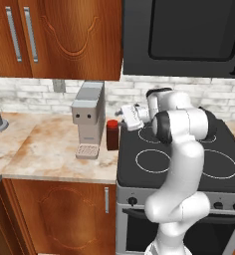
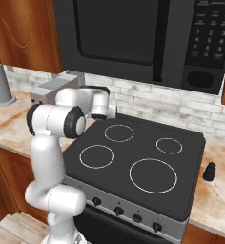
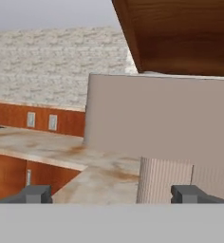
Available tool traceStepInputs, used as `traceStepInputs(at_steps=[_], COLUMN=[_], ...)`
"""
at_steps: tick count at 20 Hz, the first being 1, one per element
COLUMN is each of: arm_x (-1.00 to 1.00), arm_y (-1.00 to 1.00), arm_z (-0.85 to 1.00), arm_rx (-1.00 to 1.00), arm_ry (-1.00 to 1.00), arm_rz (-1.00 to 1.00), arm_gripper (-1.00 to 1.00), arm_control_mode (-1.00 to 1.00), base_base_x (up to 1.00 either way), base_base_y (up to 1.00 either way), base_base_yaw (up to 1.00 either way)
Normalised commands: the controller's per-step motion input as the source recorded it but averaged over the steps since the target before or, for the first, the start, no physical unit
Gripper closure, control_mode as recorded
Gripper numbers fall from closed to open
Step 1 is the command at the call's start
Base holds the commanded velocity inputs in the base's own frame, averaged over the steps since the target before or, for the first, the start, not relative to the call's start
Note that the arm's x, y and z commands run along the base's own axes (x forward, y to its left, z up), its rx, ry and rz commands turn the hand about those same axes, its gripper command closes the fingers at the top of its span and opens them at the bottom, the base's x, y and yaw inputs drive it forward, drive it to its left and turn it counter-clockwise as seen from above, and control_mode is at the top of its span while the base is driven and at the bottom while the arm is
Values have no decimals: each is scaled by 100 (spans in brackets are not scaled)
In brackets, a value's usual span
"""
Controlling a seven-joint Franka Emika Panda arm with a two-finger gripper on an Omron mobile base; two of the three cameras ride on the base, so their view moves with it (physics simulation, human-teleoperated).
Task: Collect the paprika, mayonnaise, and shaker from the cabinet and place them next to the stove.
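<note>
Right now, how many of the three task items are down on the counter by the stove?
2. The paprika stands on the counter just left of the stove, beside the coffee machine. The shaker stands on the counter right of it. The arm may hide more.

Paprika [image 1: 112, 135]: dark reddish-brown, red lid. Shaker [image 2: 209, 172]: black. Stove [image 2: 133, 147]: black top, white rings, silver front. Worktop [image 1: 45, 149]: beige marble with rust veining. Coffee machine [image 1: 88, 118]: grey.
</note>
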Motion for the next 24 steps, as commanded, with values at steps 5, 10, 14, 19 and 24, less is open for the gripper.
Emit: traceStepInputs(at_steps=[5,10,14,19,24], arm_x=[-70,-80,-91,-91,-74], arm_y=[0,0,0,0,0], arm_z=[63,46,30,47,76], arm_rx=[0,0,0,0,0], arm_ry=[-4,0,0,1,12], arm_rz=[0,0,0,0,-7], arm_gripper=[-100,-100,-100,-100,-100], arm_control_mode=[-100,-100,-100,-100,-100], base_base_x=[0,0,0,0,0], base_base_y=[0,0,0,0,0], base_base_yaw=[0,0,0,0,0])
